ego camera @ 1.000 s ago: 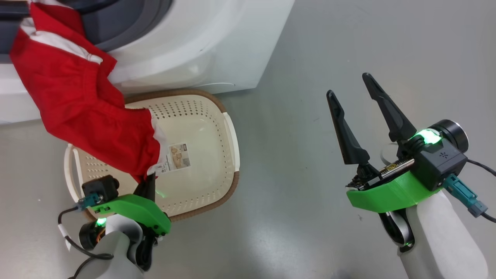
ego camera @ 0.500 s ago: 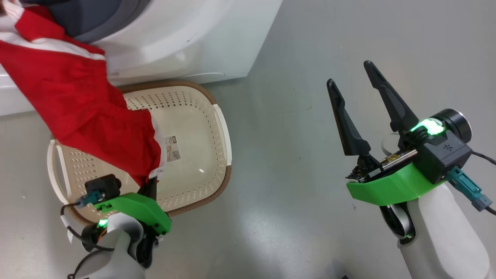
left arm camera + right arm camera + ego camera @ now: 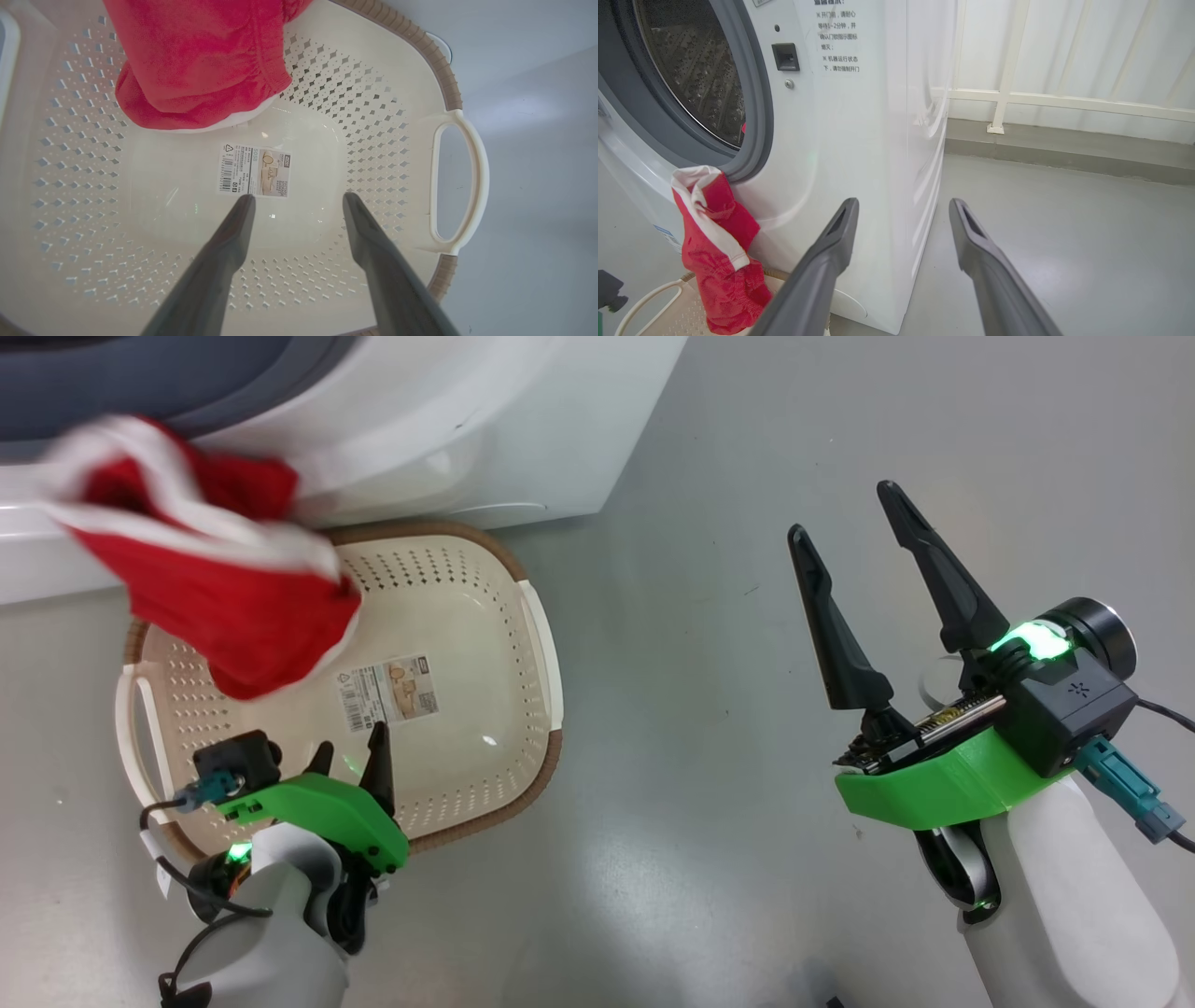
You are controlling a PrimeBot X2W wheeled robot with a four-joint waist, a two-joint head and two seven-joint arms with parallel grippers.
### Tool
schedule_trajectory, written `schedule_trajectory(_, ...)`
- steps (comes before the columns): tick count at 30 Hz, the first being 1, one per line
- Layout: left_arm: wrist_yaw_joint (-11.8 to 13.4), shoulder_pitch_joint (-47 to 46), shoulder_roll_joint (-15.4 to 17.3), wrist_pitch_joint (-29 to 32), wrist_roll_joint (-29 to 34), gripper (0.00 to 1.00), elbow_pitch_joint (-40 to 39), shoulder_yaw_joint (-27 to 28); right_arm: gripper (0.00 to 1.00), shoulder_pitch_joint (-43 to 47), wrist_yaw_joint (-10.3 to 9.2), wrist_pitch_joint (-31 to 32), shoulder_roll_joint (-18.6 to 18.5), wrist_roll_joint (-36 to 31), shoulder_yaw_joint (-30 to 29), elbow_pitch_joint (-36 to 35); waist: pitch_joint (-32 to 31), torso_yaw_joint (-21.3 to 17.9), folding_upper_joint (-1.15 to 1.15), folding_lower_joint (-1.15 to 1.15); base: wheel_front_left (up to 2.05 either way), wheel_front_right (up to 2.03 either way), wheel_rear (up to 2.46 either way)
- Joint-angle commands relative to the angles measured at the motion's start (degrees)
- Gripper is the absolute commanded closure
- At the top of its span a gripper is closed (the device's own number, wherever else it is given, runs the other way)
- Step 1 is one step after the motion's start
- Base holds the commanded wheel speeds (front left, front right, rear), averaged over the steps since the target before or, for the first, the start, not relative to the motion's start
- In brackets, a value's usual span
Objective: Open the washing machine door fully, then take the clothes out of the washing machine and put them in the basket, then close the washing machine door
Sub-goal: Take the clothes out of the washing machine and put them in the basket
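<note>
The clothes [image 3: 215, 607], a red garment with white trim, show blurred over the back left of the basket [image 3: 537, 644], free of both grippers. In the left wrist view the clothes' [image 3: 201, 60] lower end lies inside the basket [image 3: 460, 177]. My left gripper [image 3: 350, 742] is open and empty above the basket's label [image 3: 254, 169], just in front of the garment; its opening [image 3: 299, 197] is wide. My right gripper [image 3: 840, 511] hangs open and empty over the floor to the right. It faces the washing machine [image 3: 859, 116], whose drum [image 3: 691, 70] stands open. The washing machine door is out of view.
The basket stands on the grey floor [image 3: 709, 448] against the machine's front. From the right wrist, the clothes [image 3: 719, 252] stretch from below the grey rubber ring [image 3: 759, 107] down to the basket [image 3: 649, 298]. A white railing [image 3: 1064, 100] and wall stand behind.
My left gripper has opened and let go of the red garment, which has dropped and bunched toward the basket's back left. The right arm has barely moved.
</note>
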Motion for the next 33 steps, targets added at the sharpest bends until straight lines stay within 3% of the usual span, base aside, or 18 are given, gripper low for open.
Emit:
schedule_trajectory(1, 0.7, 0.8, 1.1, -0.7, 0.8, 0.00, -0.5, 1.3, 0.00, 0.0, 0.20, -0.4, 0.1, 0.4, 1.0, -1.1, -0.3, 0.1, 0.00, 0.00, 0.00, 0.00, 0.00)
schedule_trajectory(14, 1.9, 5.7, 2.1, -0.7, 6.4, 0.00, -8.1, 4.6, 0.00, 1.2, 0.20, -0.4, 0.3, 0.3, 0.3, -0.6, -3.6, 2.0, 0.00, 0.00, 0.00, 0.00, 0.00)
schedule_trajectory(24, 3.7, 12.0, 1.9, -0.7, 14.0, 0.00, -22.3, 10.3, 0.00, 2.7, 0.20, -0.4, 0.3, 0.2, 0.3, -0.1, -8.2, 3.9, 0.00, 0.00, 0.00, 0.00, 0.00)
schedule_trajectory(33, 3.3, 16.9, 1.3, -0.7, 17.8, 0.00, -33.6, 14.0, 0.00, 4.3, 0.20, -0.4, 0.2, -0.1, 0.0, 0.6, -12.7, 4.5, 0.00, 0.00, 0.00, 0.00, 0.00)
